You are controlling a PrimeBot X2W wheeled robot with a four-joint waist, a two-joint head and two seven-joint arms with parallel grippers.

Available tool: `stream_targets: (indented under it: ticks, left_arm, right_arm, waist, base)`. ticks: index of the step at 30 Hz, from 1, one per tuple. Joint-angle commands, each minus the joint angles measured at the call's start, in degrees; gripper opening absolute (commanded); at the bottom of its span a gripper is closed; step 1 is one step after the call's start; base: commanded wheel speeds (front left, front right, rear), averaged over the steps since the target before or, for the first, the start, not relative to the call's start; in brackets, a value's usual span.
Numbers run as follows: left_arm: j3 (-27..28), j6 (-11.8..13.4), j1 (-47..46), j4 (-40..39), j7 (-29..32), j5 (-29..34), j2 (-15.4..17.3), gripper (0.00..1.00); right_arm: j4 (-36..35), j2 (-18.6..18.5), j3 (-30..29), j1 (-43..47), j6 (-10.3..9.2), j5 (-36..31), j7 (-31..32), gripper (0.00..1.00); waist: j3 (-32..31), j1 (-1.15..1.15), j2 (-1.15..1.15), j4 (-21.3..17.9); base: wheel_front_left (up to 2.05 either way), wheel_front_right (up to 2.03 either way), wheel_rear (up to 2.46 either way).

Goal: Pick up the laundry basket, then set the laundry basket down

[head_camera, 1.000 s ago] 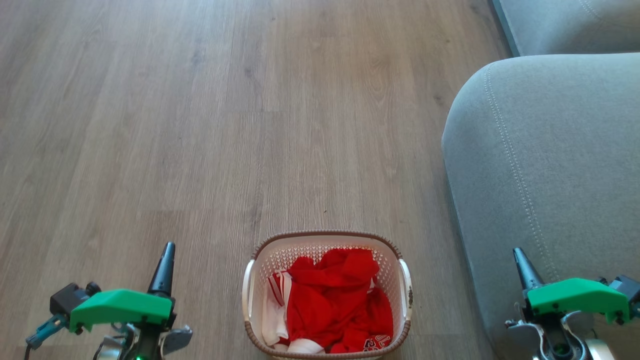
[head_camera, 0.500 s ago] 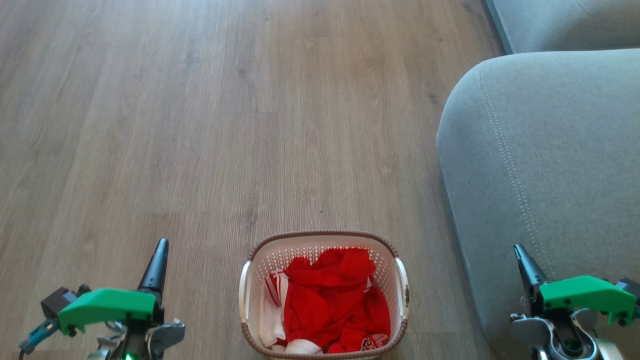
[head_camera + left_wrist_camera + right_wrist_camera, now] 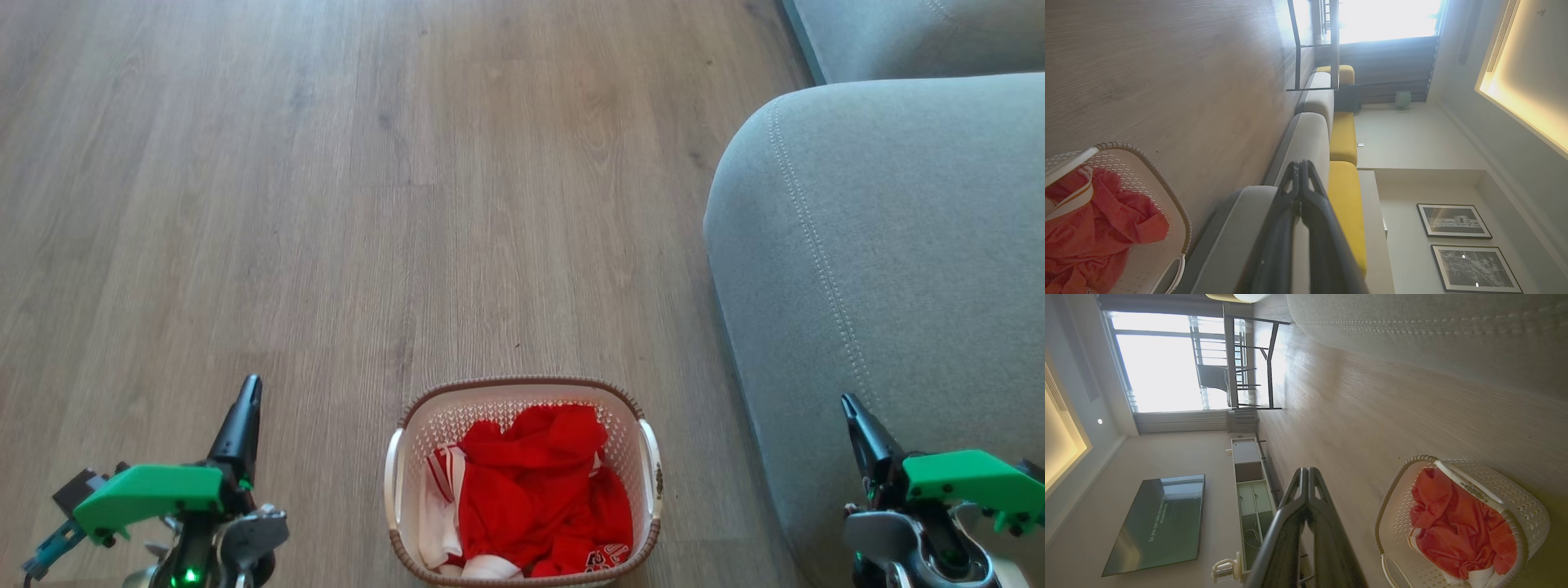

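Perforated white plastic laundry basket [image 3: 522, 380] with a brown woven-look rim stands on the wood-grain floor [image 3: 326, 204] beside a stitched grey sofa [image 3: 882, 245]. Left gripper [image 3: 245, 400] and right gripper [image 3: 856, 412] flank it, fingers together, empty. The right wrist view adds a television [image 3: 1155, 522]; the left wrist view, yellow cushions [image 3: 1343, 134].

Home living room: grey sofa [image 3: 882, 245] with yellow cushions [image 3: 1343, 136] close beside the right gripper [image 3: 851, 402], wall-mounted television [image 3: 1157, 522] and low media cabinet [image 3: 1251, 490] ahead of it, framed pictures [image 3: 1453, 220] beyond the left gripper [image 3: 1301, 164], wood-plank floor [image 3: 326, 204] below both.
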Motion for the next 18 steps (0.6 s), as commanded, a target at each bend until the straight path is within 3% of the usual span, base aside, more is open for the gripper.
stream_targets:
  ticks: [1, 7, 18]
  left_arm:
    - [2.5, -0.4, -3.3, -2.0, 0.4, -1.2, 0.8, 0.0]
    - [3.6, -0.4, -3.5, -2.3, 1.4, -4.7, 0.7, 0.0]
    - [3.8, -0.4, -3.5, -2.3, 1.6, -4.5, 0.6, 0.0]
  right_arm:
    - [-2.3, -1.1, 0.7, -3.5, 0.38, 1.4, 0.5, 0.0]
    - [-2.3, -1.1, 0.1, -3.7, 0.4, 4.8, 1.5, 0.0]
    - [-2.3, -1.0, 0.0, -3.7, 0.4, 4.7, 1.6, 0.0]
  waist:
    - [0.0, 0.0, 0.0, -0.1]
    - [0.0, 0.0, 0.0, -0.4]
    - [0.0, 0.0, 0.0, -0.4]
  base:
    - [0.0, 0.0, 0.0]
    - [0.0, 0.0, 0.0]
    - [0.0, 0.0, 0.0]
